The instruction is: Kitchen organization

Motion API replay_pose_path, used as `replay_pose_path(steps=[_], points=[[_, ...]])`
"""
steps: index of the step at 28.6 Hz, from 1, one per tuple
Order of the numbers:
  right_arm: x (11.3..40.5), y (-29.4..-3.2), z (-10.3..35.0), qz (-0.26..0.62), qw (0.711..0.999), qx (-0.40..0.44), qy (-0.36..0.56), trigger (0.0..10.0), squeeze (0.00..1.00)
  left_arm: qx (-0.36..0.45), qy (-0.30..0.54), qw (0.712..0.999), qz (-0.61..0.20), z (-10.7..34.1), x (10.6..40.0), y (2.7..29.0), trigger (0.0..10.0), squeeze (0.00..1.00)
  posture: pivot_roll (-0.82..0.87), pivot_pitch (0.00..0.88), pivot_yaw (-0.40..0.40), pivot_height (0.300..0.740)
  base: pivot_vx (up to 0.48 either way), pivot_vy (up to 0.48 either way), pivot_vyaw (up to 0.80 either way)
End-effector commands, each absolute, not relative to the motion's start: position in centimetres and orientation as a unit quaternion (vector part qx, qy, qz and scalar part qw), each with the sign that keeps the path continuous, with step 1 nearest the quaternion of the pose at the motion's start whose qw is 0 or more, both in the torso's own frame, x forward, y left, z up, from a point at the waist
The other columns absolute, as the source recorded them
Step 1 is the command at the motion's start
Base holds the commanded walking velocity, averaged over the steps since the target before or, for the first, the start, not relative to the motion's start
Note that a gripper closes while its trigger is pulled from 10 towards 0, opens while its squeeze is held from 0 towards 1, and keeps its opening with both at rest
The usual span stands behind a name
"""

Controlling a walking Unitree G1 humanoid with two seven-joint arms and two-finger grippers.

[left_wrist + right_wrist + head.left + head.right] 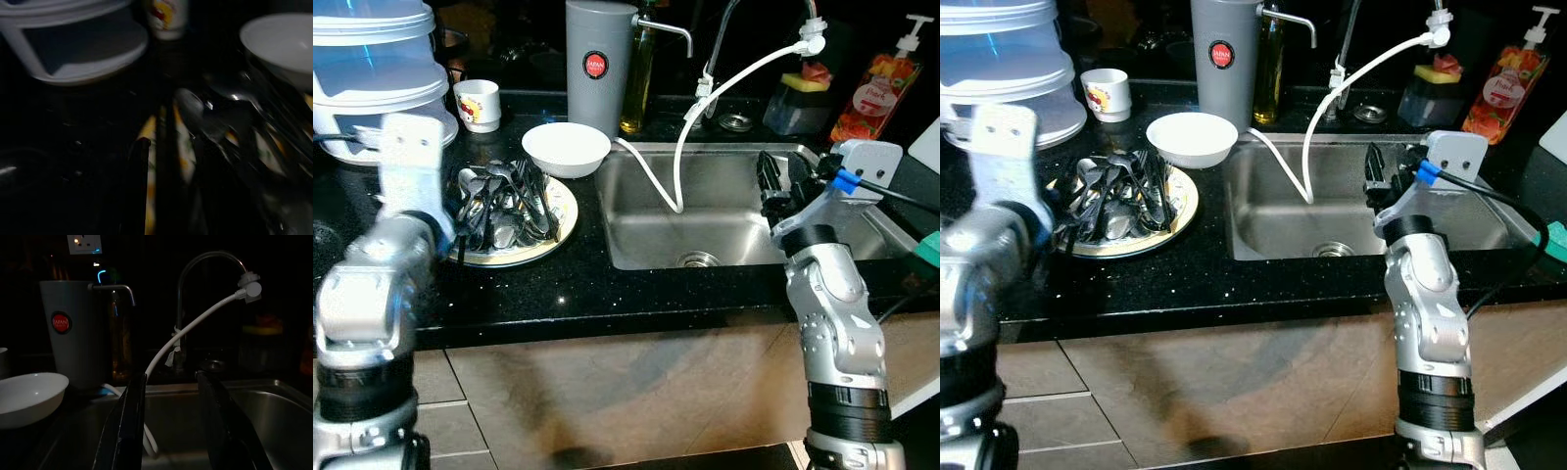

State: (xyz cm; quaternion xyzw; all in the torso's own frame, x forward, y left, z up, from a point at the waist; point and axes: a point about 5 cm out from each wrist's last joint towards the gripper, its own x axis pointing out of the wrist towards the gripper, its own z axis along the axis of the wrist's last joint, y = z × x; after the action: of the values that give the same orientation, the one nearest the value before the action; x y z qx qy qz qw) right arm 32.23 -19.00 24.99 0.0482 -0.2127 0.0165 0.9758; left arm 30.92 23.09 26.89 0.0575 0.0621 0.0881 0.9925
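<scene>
Cutlery (pixel 504 206) heaped on one plate (pixel 566 211), one white bowl (pixel 566 148) beside; left end effector (pixel 161 147) state unclear; right end effector (pixel 168 421) parted, empty, over sink (pixel 724 230).

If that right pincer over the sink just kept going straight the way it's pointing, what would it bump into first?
Probably the white hose drooping from the faucet into the sink. The right pincer, open, points across the basin toward the back wall, with the hose hanging in that line. Depth is hard to judge.

Behind the steel sink (pixel 744 230), a red soap pump bottle (pixel 879 90) stands at two o'clock, a dark holder with what looks like a sponge (pixel 798 98) beside it, and the white hose (pixel 724 88) loops from the tap.
</scene>
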Motion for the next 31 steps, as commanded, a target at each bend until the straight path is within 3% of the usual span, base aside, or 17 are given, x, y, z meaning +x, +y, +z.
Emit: replay_pose_path(steps=[1, 9, 15, 28, 29, 30, 31], points=[[32.5, -19.1, 25.0, 0.012, 0.976, 0.044, -0.215, 10.0, 0.00, 0.049, 0.073, 0.993, 0.082, 26.9, 31.2, 23.5, 10.0, 0.00, 0.13, 0.000, -0.060, 0.740, 0.000, 0.000, 0.00], [33.0, -18.9, 26.2, 0.015, 0.972, 0.034, -0.231, 10.0, 0.00, 0.006, 0.103, 0.992, 0.076, 26.5, 32.1, 24.7, 10.0, 0.00, 0.12, 0.000, -0.057, 0.740, 0.000, 0.000, 0.00], [33.0, -19.1, 26.1, 0.013, 0.972, 0.033, -0.231, 10.0, 0.00, -0.110, 0.131, 0.982, 0.077, 24.5, 33.3, 25.1, 10.0, 0.00, 0.10, 0.000, -0.063, 0.740, 0.000, 0.000, 0.00], [32.6, -19.2, 25.9, 0.006, 0.972, 0.032, -0.231, 10.0, 0.00, -0.104, 0.151, 0.981, 0.062, 23.6, 35.0, 24.6, 10.0, 0.00, 0.08, 0.000, -0.054, 0.740, 0.000, 0.000, 0.00], [32.5, -19.3, 25.8, 0.005, 0.972, 0.032, -0.231, 10.0, 0.00, -0.098, 0.155, 0.981, 0.062, 23.5, 35.0, 24.5, 7.2, 0.00, 0.07, 0.000, -0.043, 0.740, 0.000, 0.000, 0.00], [32.5, -19.3, 25.8, 0.004, 0.972, 0.032, -0.231, 10.0, 0.00, -0.086, 0.158, 0.981, 0.067, 23.2, 35.0, 24.5, 2.0, 0.00, 0.07, 0.000, -0.043, 0.740, 0.000, 0.000, 0.00], [32.5, -19.3, 25.8, 0.003, 0.972, 0.033, -0.231, 10.0, 0.00, -0.071, 0.161, 0.982, 0.073, 23.0, 35.0, 24.6, 0.0, 0.00, 0.07, 0.000, -0.040, 0.740, 0.000, 0.000, 0.00]])
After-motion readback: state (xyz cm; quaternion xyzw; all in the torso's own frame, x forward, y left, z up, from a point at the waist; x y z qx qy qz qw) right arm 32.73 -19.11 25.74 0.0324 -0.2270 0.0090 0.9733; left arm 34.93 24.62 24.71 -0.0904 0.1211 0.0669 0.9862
